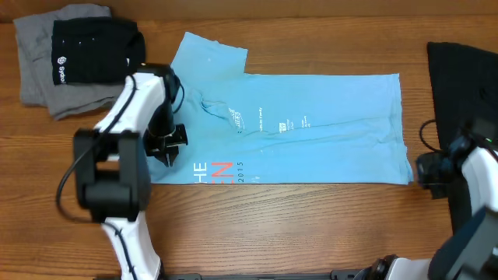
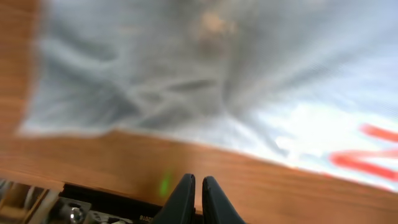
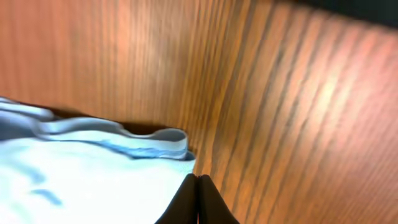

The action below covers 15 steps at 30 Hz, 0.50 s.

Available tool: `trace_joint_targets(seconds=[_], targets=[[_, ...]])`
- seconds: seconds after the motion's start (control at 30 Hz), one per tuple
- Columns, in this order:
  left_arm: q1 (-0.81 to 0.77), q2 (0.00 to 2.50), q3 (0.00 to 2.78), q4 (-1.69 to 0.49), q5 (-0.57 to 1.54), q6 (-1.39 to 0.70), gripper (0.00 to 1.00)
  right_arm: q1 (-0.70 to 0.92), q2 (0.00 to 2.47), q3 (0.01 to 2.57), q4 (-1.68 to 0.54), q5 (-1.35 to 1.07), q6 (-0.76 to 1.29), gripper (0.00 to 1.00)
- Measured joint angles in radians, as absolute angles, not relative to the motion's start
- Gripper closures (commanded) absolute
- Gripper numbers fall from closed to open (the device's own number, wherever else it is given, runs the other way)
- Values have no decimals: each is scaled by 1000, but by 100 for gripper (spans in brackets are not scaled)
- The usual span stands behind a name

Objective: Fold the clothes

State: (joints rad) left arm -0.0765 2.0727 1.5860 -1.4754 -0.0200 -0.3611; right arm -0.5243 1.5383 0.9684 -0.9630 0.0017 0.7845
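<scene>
**Supervisor:** State of the garment?

**Inspector:** The light blue T-shirt (image 1: 311,132) lies flat across the middle of the table (image 1: 311,233), its long side running 9 to 3 o'clock. One sleeve (image 1: 208,53) sticks out toward 11 o'clock. The small white print (image 1: 264,122) is near the centre. The white-and-red lettering (image 1: 216,173) runs along the 7 o'clock edge. There are shallow creases toward 3 o'clock.

**Supervisor:** Other clothing?

**Inspector:** A grey garment (image 1: 39,89) sits at 10 o'clock with a folded black garment (image 1: 97,48) on top of it. Both are apart from the shirt. A dark cloth (image 1: 463,85) lies at 3 o'clock, just clear of the shirt's end.

**Supervisor:** Left arm?

**Inspector:** The left gripper (image 1: 170,145) is over the shirt's 9 o'clock end. In its wrist view, which is blurred, the left gripper (image 2: 198,182) has its fingers drawn together with only a sliver between them and nothing held. Bare wood lies beneath it and the shirt (image 2: 186,74) is ahead.

**Supervisor:** Right arm?

**Inspector:** The right gripper (image 1: 425,169) is at the shirt's 4 o'clock corner, just beside the hem. In its wrist view the right gripper (image 3: 198,180) has its fingers pressed closed, tips at the hem corner (image 3: 177,142). I cannot tell whether any cloth is caught between them.
</scene>
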Motion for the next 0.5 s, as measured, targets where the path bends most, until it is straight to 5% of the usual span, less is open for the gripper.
trace_joint_targets(seconds=[0.07,0.1,0.17,0.2,0.27,0.33,0.4,0.5], targets=[[-81,1993,1585,-1459,-23,-369,74,-527,1478,968,-962,9,783,96],[-85,1953,1584,-1440,-27,-373,60,-528,1445,969,-958,7,778,91],[-93,1882,1584,-1383,-32,-377,5,-527,1393,971,-935,-6,748,70],[-99,1848,1584,-1343,-34,-377,0,-528,1376,978,-923,-22,726,53],[-106,1802,1585,-1274,-35,-373,0,-527,1353,1006,-883,-71,690,21],[-112,1778,1593,-1205,-34,-360,0,-522,1348,1043,-851,-113,664,6],[-112,1775,1612,-1127,-33,-333,2,-507,1347,1095,-789,-160,635,0],[-112,1776,1658,-994,-34,-280,20,-465,1347,1159,-689,-200,616,0]])
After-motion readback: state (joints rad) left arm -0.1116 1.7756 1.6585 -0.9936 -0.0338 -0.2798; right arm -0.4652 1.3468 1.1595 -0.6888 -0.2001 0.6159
